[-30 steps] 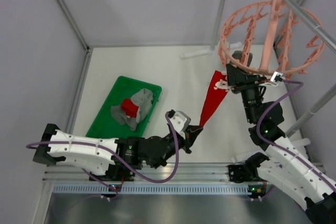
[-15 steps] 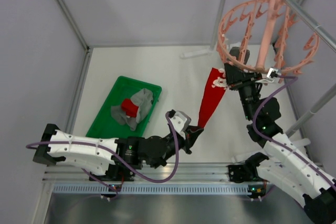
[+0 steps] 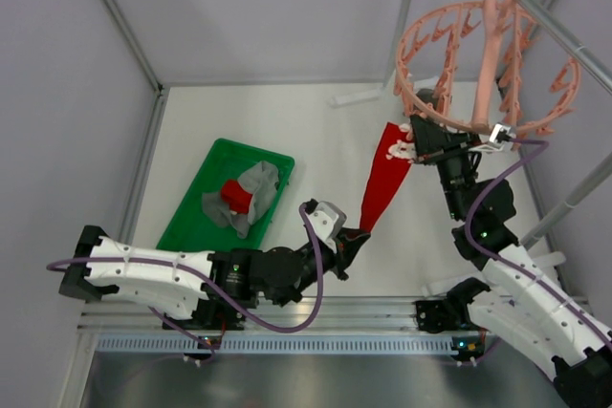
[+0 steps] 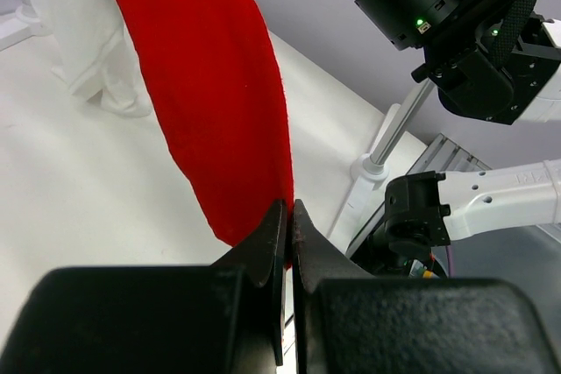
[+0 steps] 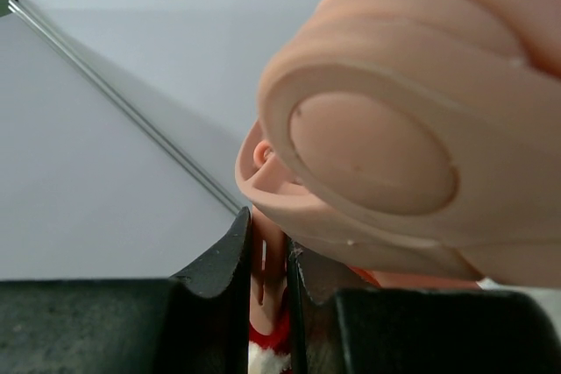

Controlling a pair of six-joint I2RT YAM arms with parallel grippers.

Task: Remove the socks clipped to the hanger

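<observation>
Nearest the bases, the left gripper (image 3: 355,237) is held well above the white table (image 3: 316,131). Its jaws are pressed together on the bottom tip of the red sock (image 3: 384,183). The left wrist view shows the fingertips meeting on the lower edge of the fabric, with no gap between them.

From that pinch the sock runs up and away in a taut slant to its white-trimmed cuff, which is fastened at the near-left rim of the salmon-pink hanger (image 3: 490,54). To the left, well apart from this, a green tray (image 3: 215,154) holds a grey sock (image 3: 256,186) and a small red one (image 3: 232,194), both lying loose.

Farther back, the right gripper (image 3: 427,139) reaches up under the hanger's ring at the cuff. In the right wrist view its jaws are nearly shut around a pink clip (image 5: 266,256), with red fabric and white trim just below. The hanger fills the upper right of that view, out of focus.

The step in hand appears to be freeing this red sock, with one arm squeezing the clip and the other tensioning the toe. Next, the clip probably needs to be squeezed until its teeth part. The left arm could then draw the sock down and carry it towards the tray. Whether the teeth have let go of the cuff cannot be seen.
</observation>
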